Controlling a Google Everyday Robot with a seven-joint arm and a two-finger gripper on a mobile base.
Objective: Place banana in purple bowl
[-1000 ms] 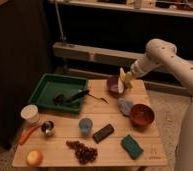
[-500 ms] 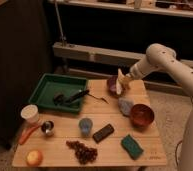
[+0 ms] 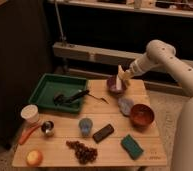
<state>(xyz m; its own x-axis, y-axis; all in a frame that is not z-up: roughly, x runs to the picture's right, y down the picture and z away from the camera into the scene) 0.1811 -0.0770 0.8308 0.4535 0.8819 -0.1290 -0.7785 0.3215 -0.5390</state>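
The pale yellow banana is held upright in my gripper, which is shut on it. The arm reaches in from the right. The banana hangs over the middle of the purple bowl, which stands at the back of the wooden table, right of centre. The gripper hides part of the bowl's inside.
A reddish-orange bowl and a greyish object sit in front of the purple bowl. A green tray holding dark utensils is at the left. A white cup, carrot, blue cup, grapes and green sponge lie nearer the front.
The gripper with the banana has moved slightly left, over the purple bowl.
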